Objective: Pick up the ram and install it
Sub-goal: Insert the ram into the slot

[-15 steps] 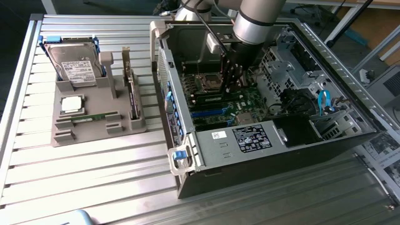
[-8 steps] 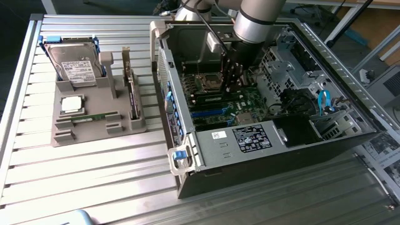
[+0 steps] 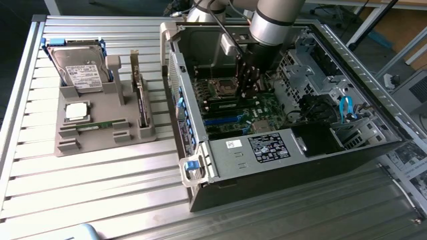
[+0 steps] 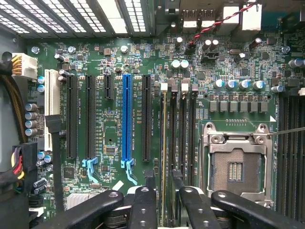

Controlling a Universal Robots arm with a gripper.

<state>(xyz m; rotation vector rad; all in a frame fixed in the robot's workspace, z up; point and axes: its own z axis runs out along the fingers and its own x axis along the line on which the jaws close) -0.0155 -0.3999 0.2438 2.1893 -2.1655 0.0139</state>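
Observation:
Edge-on, the ram point(image 4: 164, 133) appears as a thin green-gold strip lying along the memory slot nearest the long black expansion slots, beside the open processor socket point(image 4: 236, 167). My gripper point(image 4: 164, 179) straddles one end of it. Its black fingers point(image 4: 147, 195) stand apart, with a gap on each side of the strip, so it is open and not clamping it. In the exterior view the gripper point(image 3: 245, 87) reaches down into the open computer case point(image 3: 280, 145), over the motherboard's middle.
On the exterior view's left a grey parts holder point(image 3: 100, 135) carries a hard drive point(image 3: 80, 70), a square silver chip point(image 3: 77, 111) and a long thin board point(image 3: 140, 97) standing on edge. Drive cages and cables point(image 3: 343, 110) crowd the case's right side.

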